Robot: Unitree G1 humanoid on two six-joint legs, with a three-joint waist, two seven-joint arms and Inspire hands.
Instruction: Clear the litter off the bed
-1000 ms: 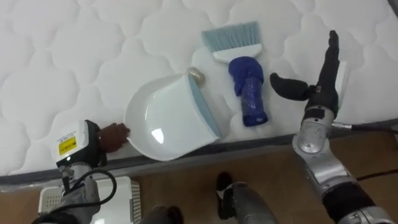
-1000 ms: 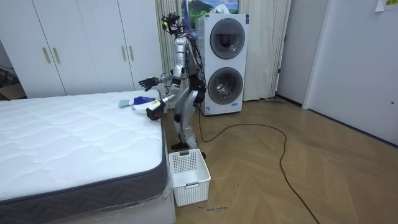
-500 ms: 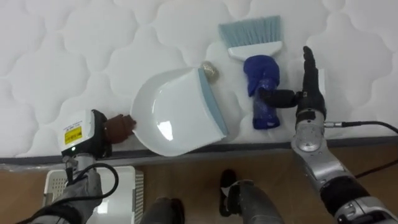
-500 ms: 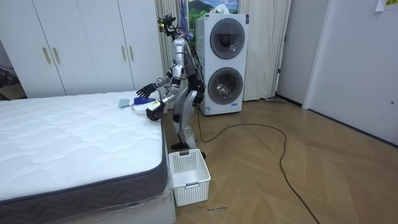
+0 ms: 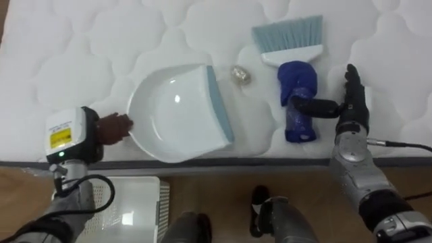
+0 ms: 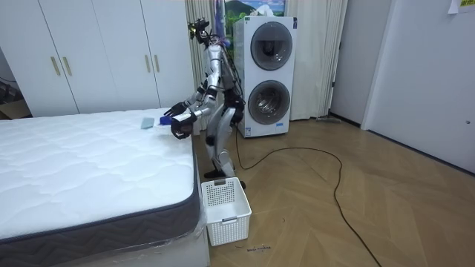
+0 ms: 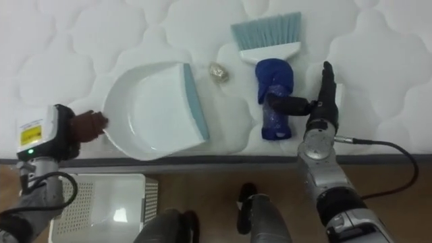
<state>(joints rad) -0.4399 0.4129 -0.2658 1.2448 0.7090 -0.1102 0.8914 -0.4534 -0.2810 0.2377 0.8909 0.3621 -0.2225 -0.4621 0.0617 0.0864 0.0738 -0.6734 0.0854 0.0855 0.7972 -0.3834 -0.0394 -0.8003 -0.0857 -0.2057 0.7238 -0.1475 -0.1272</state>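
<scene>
The right hand (image 5: 352,113) lies on the mattress (image 5: 74,47) near its edge, with its fingers straight and released, pointing away from the robot. Its thumb reaches sideways toward the robot's left and touches the blue handle of the brush (image 5: 298,84); the hand grasps nothing. The brush lies just left of those fingers. Its handle end is level with the thumb, and its pale blue bristles sit beyond the fingertips, farther up the mattress.

The left hand (image 5: 113,128) is clenched at the rear rim of the white dustpan (image 5: 172,111), its dark fingers closed on the pan's back end. The dustpan rests flat on the mattress and spreads away from those fingers toward the robot's right, with its blue-grey lip on the side far from them. Just past that lip a small crumpled ball (image 5: 239,74) lies between the dustpan and the brush, well apart from both hands' fingers.

Below the left wrist a white basket (image 5: 131,202) stands on the wooden floor (image 5: 216,192) against the mattress's side. In the room view the robot stands at the mattress's edge, leaning forward with both arms over it, and a stacked washer and dryer (image 6: 267,70) stands behind it.
</scene>
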